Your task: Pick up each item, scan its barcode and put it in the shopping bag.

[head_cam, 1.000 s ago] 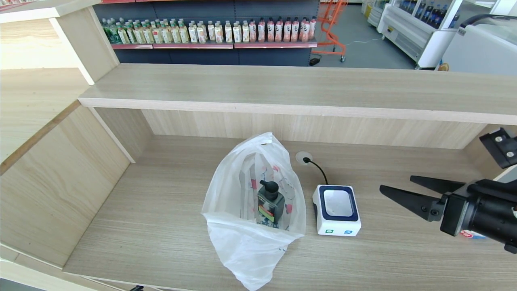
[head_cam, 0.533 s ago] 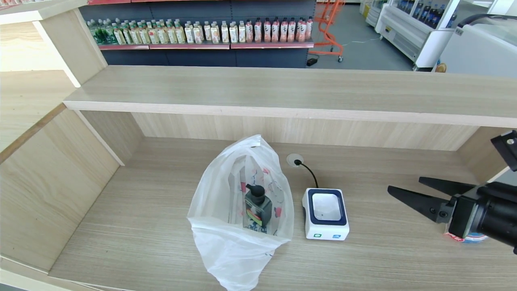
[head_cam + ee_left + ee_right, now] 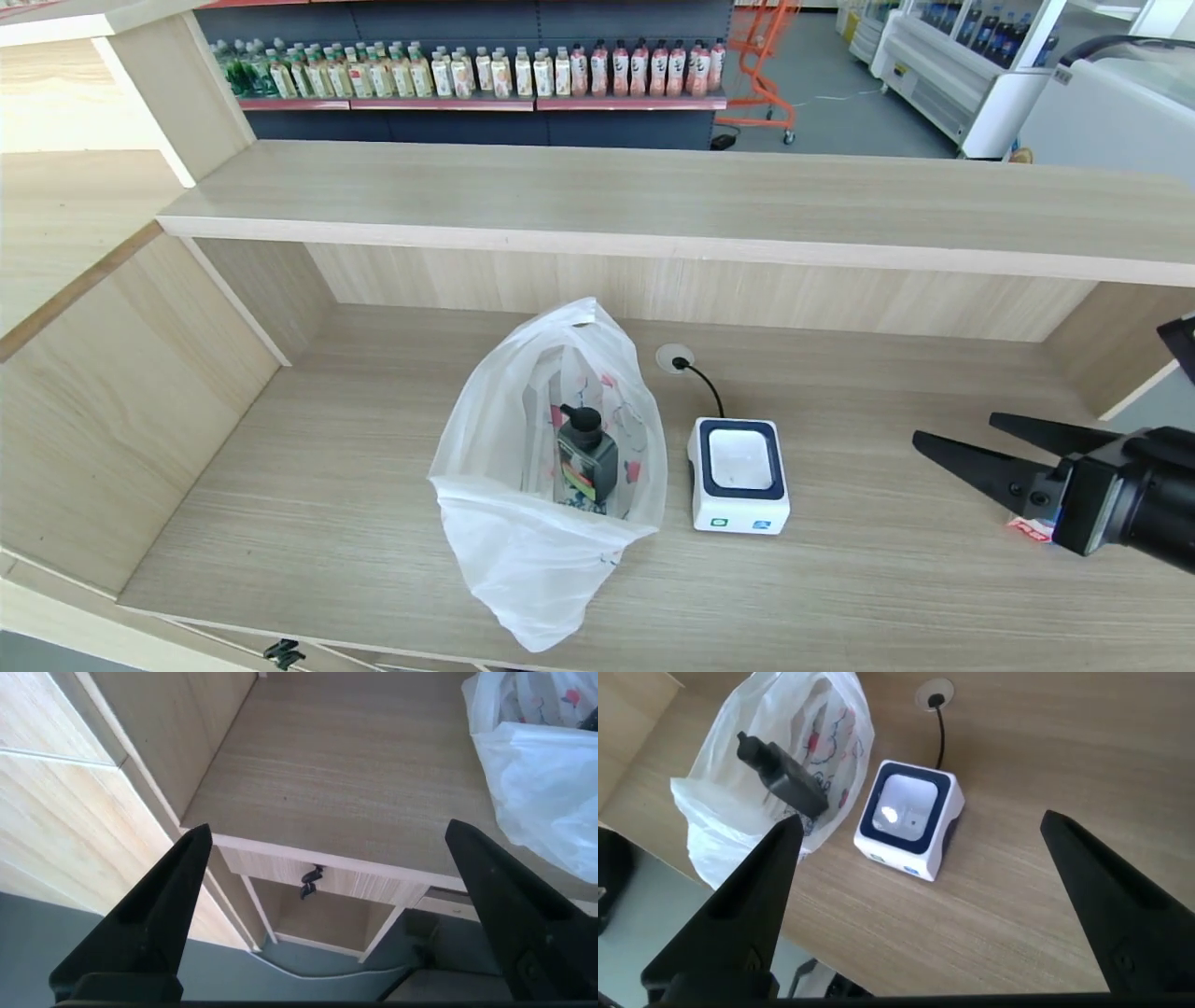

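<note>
One bottle (image 3: 586, 455) is in the bag (image 3: 541, 560). My left jaws and right jaws gape wide, empty. An item (image 3: 1027, 529) on the desk (image 3: 840, 597) seems left.

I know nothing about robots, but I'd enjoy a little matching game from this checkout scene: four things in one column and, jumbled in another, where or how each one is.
Column one
1. shopping bag
2. pump bottle
3. scanner
4. right gripper

Column two
A. fingers apart, holding nothing, over the right end of the counter
B. inside the bag
C. thin white plastic, mouth open
D. beside the bag, a black cable at its back

Pairs: 1-C, 2-B, 3-D, 4-A
</note>
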You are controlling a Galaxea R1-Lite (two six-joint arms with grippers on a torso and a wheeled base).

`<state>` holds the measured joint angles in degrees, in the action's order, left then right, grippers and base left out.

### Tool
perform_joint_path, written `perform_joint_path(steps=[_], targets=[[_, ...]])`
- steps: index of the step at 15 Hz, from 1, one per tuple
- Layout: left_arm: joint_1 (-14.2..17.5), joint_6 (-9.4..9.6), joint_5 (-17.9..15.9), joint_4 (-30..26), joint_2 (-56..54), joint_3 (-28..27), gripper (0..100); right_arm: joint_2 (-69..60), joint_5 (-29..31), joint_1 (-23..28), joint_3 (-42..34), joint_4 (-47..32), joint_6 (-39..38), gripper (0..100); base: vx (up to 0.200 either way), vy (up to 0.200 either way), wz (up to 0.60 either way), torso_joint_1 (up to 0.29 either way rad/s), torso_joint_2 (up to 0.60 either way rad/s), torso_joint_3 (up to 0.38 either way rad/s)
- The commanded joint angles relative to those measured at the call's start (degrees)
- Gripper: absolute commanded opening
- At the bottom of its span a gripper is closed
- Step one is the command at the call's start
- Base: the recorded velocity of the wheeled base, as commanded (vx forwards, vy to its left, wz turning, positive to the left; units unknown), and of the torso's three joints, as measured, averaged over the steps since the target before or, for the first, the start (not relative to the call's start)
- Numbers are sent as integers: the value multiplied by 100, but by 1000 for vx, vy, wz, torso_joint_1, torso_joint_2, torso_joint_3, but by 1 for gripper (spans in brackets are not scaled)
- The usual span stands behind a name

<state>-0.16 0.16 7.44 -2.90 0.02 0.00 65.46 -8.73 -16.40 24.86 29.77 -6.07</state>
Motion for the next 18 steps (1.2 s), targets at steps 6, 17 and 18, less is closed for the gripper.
perform_joint_path(steps=[6, 17, 18], targets=[[7, 11, 3, 0, -2, 0, 100, -640, 583, 813, 116, -815, -52, 100, -33, -67, 0, -4, -3, 4], [7, 2, 3, 0, -2, 0, 100, -280, 2226, 1156, 2366, -4471, -3295, 100, 0, -109, 0, 3, 1, 1], [7, 2, 3, 0, -2, 0, 100, -122, 2446, 1297, 2586, -4700, -3533, 100, 0, 0, 0, 0, 0, 0]])
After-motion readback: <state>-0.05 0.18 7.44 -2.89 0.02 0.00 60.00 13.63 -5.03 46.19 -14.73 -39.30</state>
